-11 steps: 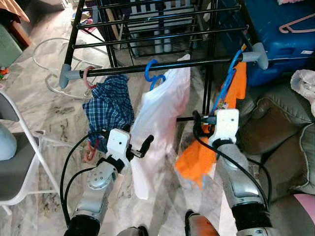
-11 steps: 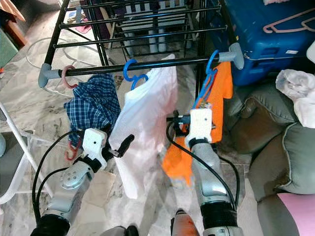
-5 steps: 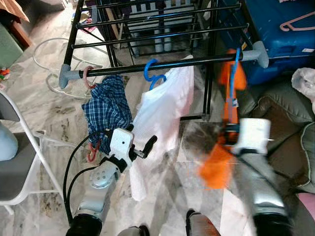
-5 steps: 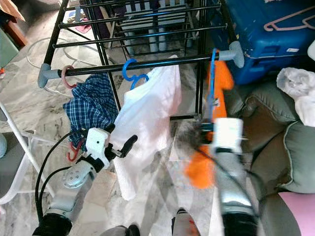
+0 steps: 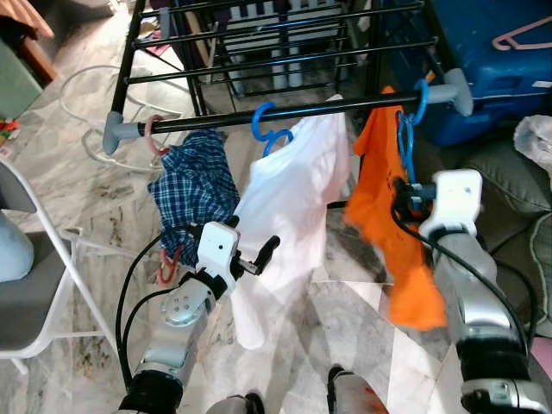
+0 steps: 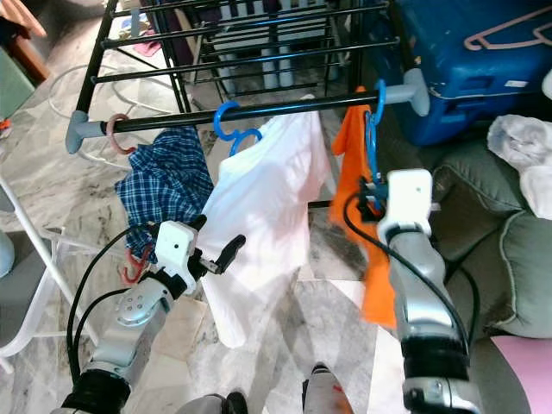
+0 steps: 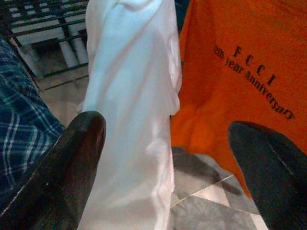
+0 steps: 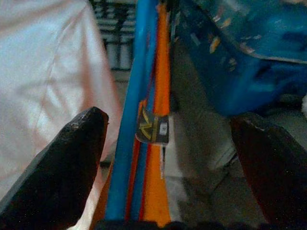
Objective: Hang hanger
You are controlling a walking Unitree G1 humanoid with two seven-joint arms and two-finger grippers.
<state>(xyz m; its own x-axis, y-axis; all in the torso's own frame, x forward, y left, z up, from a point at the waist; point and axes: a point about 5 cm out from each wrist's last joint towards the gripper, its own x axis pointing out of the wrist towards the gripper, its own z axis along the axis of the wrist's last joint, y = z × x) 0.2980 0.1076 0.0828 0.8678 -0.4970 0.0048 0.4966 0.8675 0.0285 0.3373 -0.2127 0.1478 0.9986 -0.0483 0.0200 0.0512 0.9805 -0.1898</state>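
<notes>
Left eye view, right gripper (image 5: 404, 200) fingers apart around blue hanger (image 5: 407, 129), left gripper (image 5: 259, 255) fingers apart.

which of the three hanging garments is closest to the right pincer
The orange shirt on the blue hanger at the rail's right end; the right pincer sits against it.
</notes>
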